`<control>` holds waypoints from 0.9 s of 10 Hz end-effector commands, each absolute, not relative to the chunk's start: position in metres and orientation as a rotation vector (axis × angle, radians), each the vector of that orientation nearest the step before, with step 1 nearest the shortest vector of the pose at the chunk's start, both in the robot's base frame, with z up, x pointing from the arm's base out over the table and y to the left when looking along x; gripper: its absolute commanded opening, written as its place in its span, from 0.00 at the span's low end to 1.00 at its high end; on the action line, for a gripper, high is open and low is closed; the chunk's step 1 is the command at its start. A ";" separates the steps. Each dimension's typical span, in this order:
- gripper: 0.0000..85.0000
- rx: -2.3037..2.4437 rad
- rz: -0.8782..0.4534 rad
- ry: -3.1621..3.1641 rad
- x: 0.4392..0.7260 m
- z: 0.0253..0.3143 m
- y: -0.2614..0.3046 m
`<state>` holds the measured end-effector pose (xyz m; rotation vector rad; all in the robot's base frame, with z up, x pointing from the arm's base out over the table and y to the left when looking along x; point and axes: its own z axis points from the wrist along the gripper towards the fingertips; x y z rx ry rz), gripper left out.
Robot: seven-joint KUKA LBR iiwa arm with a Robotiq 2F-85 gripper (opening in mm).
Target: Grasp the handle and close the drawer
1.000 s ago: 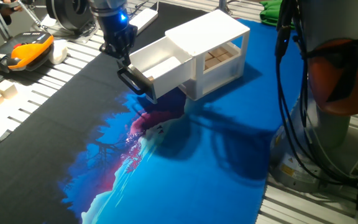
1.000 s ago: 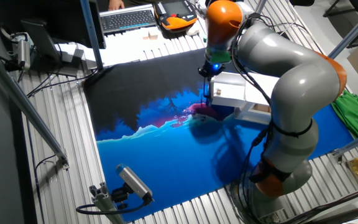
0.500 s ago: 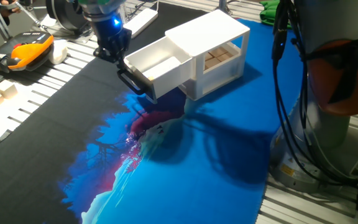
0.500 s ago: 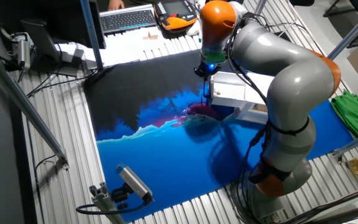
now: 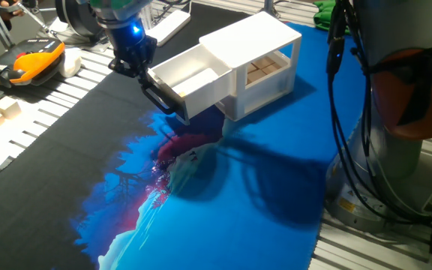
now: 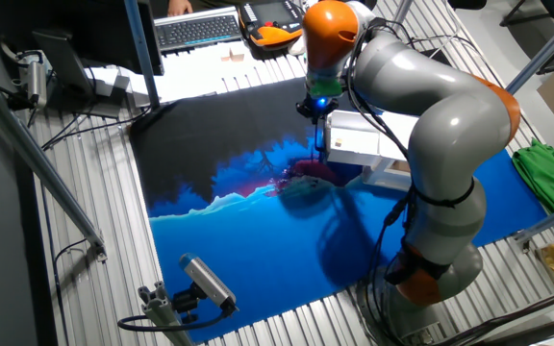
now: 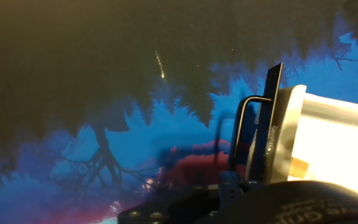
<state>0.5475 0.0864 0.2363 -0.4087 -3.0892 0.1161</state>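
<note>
The white drawer point(image 5: 188, 79) stands pulled out of its white cabinet point(image 5: 255, 46) on the blue and black mat. Its black bar handle point(image 5: 161, 100) runs across the front panel, facing the mat's dark side. My gripper point(image 5: 141, 70) hangs just above and to the left of the handle's far end, beside the drawer's front corner. Its dark fingers blend together, so their spacing is unclear. In the hand view the handle point(image 7: 242, 132) and drawer front point(image 7: 282, 137) sit to the right, with nothing between my fingers. From the other side, my gripper point(image 6: 316, 112) hovers over the handle point(image 6: 319, 144).
Wooden blocks point(image 5: 261, 71) lie in the cabinet's lower compartment. An orange and black device point(image 5: 32, 61) and small parts rest on the slatted table at the left. The arm's base and cables point(image 5: 396, 135) stand at the right. A green cloth point(image 6: 546, 168) lies beyond the cabinet.
My gripper has shifted a little to the left, away from the drawer's front corner. The drawer and handle have not moved.
</note>
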 end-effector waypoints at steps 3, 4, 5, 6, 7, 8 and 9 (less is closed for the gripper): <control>0.00 -0.581 0.080 -3.063 0.548 0.236 0.086; 0.00 -0.590 0.084 -3.060 0.549 0.234 0.086; 0.00 -0.588 0.094 -3.061 0.550 0.232 0.086; 0.00 -0.584 0.097 -3.064 0.550 0.231 0.086; 0.00 -0.576 0.097 -3.065 0.551 0.231 0.085; 0.00 -0.571 0.094 -3.064 0.552 0.231 0.084; 0.00 -0.566 0.089 -3.063 0.553 0.231 0.084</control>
